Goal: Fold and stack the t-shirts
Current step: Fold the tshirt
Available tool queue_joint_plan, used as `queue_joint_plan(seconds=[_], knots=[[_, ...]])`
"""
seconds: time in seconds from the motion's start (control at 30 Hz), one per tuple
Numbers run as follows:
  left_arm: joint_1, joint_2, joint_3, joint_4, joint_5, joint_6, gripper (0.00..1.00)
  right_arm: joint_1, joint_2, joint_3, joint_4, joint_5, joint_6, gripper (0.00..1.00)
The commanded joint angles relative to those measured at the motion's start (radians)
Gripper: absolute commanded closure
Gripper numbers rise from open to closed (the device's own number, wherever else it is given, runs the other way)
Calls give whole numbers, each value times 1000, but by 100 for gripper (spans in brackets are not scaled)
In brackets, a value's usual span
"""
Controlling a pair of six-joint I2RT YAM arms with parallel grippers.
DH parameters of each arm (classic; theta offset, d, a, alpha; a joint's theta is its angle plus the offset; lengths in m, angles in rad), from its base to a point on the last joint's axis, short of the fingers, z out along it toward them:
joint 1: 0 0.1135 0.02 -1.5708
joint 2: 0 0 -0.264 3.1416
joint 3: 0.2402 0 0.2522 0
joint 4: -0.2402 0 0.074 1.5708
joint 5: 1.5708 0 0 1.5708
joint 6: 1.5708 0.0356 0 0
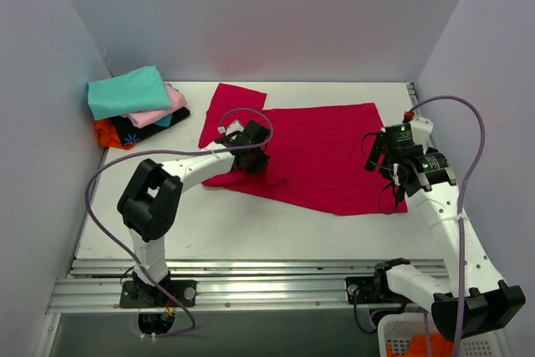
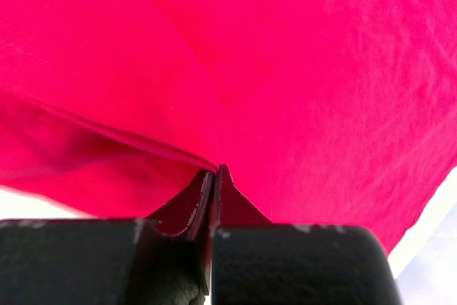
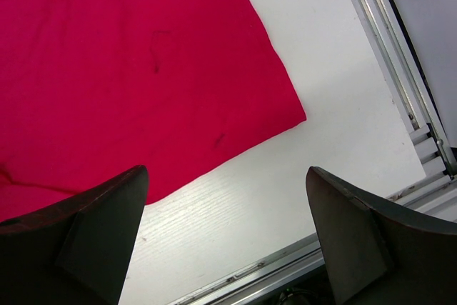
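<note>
A large crimson-red t-shirt (image 1: 326, 148) lies spread over the middle of the white table (image 1: 251, 223). My left gripper (image 1: 251, 157) is over the shirt's left half, jaws shut, with a fold of the red cloth (image 2: 143, 69) running into its fingertips (image 2: 214, 171). My right gripper (image 1: 389, 165) hovers open over the shirt's right hem. In its wrist view the red shirt (image 3: 128, 69) ends just ahead of the gripper (image 3: 227, 173), with bare table between the fingers (image 3: 100, 226). Folded t-shirts are stacked at the back left: teal (image 1: 127, 91) on top, then pink (image 1: 163, 111), black (image 1: 140, 130) and orange (image 1: 109, 133).
Metal rails (image 1: 251, 277) run along the table's near edge and down its right side (image 3: 400, 91). A white basket (image 1: 418, 339) with orange cloth sits at the bottom right. Grey walls close in the left, back and right.
</note>
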Motion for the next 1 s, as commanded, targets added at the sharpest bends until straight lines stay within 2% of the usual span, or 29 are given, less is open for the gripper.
queue_joint_plan(seconds=[0.0,0.23,0.43,0.97], knots=[[-8,-128,40,-91,23,35,98,4,-31,-8,-9,42,-4,12],[-36,-331,-85,-238,132,57,98,4,-57,-16,-2,40,-4,12],[-83,-446,-166,-341,187,61,98,5,-74,-22,1,23,-8,12],[-194,-592,-242,-815,213,-84,98,17,-87,-33,18,-43,-45,11]])
